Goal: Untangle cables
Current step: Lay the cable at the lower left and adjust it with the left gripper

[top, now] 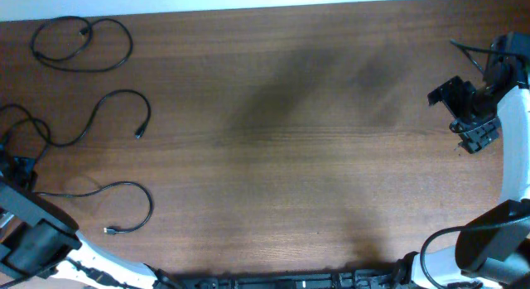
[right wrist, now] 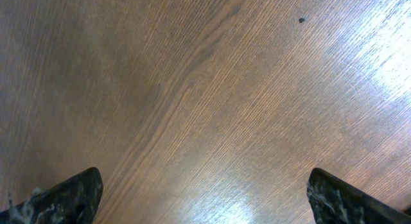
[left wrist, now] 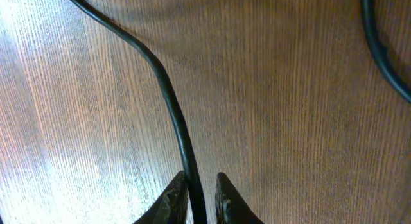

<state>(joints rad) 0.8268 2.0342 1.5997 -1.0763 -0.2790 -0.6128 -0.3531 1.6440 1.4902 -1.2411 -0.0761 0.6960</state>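
Three thin black cables (top: 124, 92) lie apart on the brown wooden surface (top: 290, 156); I judge little remains. My left fingers (left wrist: 220, 190) pinch one strand; the right fingers (top: 462, 115) gape empty.

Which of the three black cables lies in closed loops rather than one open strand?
The farthest thin black cable: it crosses itself in two loops. The middle cable and the nearest cable run as open curves.

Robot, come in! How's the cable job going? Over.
Left gripper shut on one cable. Right gripper open, empty. Other cables lie apart, left side. Nothing in the way.
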